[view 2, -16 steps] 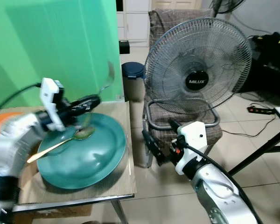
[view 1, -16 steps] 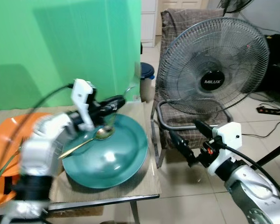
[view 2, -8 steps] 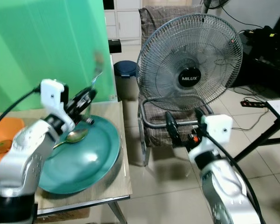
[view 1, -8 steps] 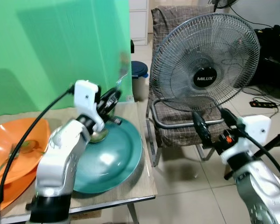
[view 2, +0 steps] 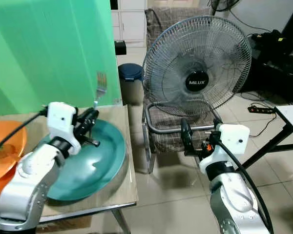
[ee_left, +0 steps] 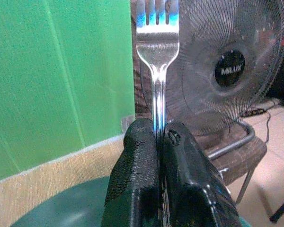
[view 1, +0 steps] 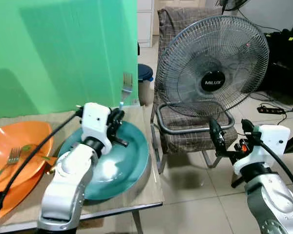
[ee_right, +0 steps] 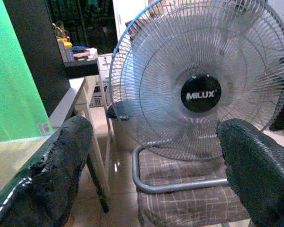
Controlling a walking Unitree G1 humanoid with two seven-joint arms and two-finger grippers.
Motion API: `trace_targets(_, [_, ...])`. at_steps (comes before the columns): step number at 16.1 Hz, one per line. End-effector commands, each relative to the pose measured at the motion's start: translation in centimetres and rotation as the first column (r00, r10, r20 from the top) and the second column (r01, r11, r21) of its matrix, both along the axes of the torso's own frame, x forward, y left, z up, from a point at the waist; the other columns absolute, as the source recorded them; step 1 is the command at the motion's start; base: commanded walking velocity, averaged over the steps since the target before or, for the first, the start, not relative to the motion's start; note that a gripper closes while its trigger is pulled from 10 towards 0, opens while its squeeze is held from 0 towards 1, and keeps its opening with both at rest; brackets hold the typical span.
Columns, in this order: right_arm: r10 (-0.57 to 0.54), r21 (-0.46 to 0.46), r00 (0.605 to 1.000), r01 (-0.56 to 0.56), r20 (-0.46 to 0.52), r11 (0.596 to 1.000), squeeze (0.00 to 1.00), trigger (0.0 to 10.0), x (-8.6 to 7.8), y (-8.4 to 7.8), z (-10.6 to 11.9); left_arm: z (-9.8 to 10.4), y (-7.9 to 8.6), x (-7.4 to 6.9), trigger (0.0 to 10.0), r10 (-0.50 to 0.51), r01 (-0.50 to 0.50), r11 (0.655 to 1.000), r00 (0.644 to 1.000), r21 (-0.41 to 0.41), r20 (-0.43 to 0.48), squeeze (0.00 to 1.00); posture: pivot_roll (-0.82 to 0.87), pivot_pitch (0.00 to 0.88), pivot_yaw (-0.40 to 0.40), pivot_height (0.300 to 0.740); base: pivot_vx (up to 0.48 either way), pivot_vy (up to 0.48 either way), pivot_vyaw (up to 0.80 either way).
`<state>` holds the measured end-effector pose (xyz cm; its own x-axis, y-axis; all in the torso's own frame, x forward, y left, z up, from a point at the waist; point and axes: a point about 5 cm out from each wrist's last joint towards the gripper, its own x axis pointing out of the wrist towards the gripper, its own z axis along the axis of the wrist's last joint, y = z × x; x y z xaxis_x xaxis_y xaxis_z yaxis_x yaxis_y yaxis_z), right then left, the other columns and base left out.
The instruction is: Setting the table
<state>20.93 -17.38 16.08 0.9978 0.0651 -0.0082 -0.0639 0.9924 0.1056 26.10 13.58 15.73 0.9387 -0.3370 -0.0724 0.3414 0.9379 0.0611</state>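
My left gripper is shut on the handle of a silver fork, which stands upright with its tines up, above the far edge of a teal plate. The left wrist view shows the fork clamped between both black fingers. My left forearm covers part of the teal plate. An orange plate at the left holds a second fork. My right gripper hangs open and empty off the table's right side, its fingers spread wide.
A bare wood-grain top covers the small table, whose right edge lies just past the teal plate. A large standing fan and a chair stand to the right on a tiled floor. A green screen backs the table.
The camera has shifted. My left arm has swung over the teal plate and now hides the spoon; the fork has come upright and steady. My right gripper has drifted slightly right.
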Motion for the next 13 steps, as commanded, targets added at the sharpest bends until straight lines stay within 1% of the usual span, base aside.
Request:
trace_targets(1, [-0.004,0.005,1.000,0.004,-0.013,1.000,0.00,10.0,0.0,-0.3,-0.4,0.0,0.4,0.2,10.0,0.031,-0.031,0.999,1.000,0.018,0.004,0.00,-0.15,0.000,0.018,0.740,0.000,-0.409,0.00])
trace_targets(2, [-0.012,0.029,1.000,0.013,-0.020,1.000,0.00,10.0,-0.1,-0.4,-0.7,0.2,0.5,0.3,10.0,0.039,-0.039,0.999,0.999,0.011,0.005,0.00,-0.14,0.000,0.017,0.740,0.000,-0.472,0.00])
trace_targets(3, [-0.025,0.040,0.999,0.027,-0.044,0.999,0.00,10.0,0.0,-0.5,-1.4,0.3,0.6,0.3,10.0,0.032,-0.032,0.999,0.999,0.033,0.013,0.00,-0.12,0.000,0.021,0.740,0.000,-0.472,0.00])
trace_targets(4, [-0.019,0.032,0.999,0.021,-0.050,0.999,0.00,10.0,0.1,-0.4,-1.6,0.3,0.6,0.3,10.0,0.030,-0.030,0.999,0.999,0.036,0.011,0.00,-0.13,0.000,0.019,0.740,0.000,-0.472,0.00])
trace_targets(5, [-0.012,0.025,0.999,0.013,-0.047,1.000,0.00,10.0,0.4,-0.3,-1.6,0.4,0.6,0.3,10.0,0.023,-0.024,0.998,1.000,0.051,0.019,0.00,-0.12,0.000,0.021,0.740,0.000,-0.472,0.00])
trace_targets(6, [-0.031,0.011,0.999,0.032,-0.030,0.999,0.00,10.0,0.6,-0.4,-1.1,0.6,0.6,0.4,10.0,0.032,-0.034,0.998,0.999,0.060,0.036,0.00,-0.12,0.000,0.003,0.740,0.000,-0.472,0.00])
trace_targets(7, [-0.047,0.015,0.999,0.047,-0.026,0.999,0.00,10.0,0.5,-0.4,-0.8,0.6,0.7,0.4,10.0,0.044,-0.045,0.998,0.999,0.047,0.032,0.00,-0.12,0.000,0.002,0.740,0.000,-0.472,0.00])
trace_targets(10, [-0.029,0.030,0.999,0.030,-0.020,0.999,0.00,10.0,0.0,0.1,-0.8,0.4,0.4,0.4,10.0,0.037,-0.038,0.998,0.999,0.049,0.029,0.00,-0.13,0.000,-0.012,0.740,0.000,-0.472,0.00])
trace_targets(13, [-0.028,0.026,0.999,0.029,-0.019,0.999,0.00,10.0,0.1,0.1,-0.8,0.4,0.2,0.4,10.0,0.034,-0.036,0.998,0.999,0.048,0.033,0.00,-0.13,0.000,-0.023,0.740,0.000,-0.437,0.00])
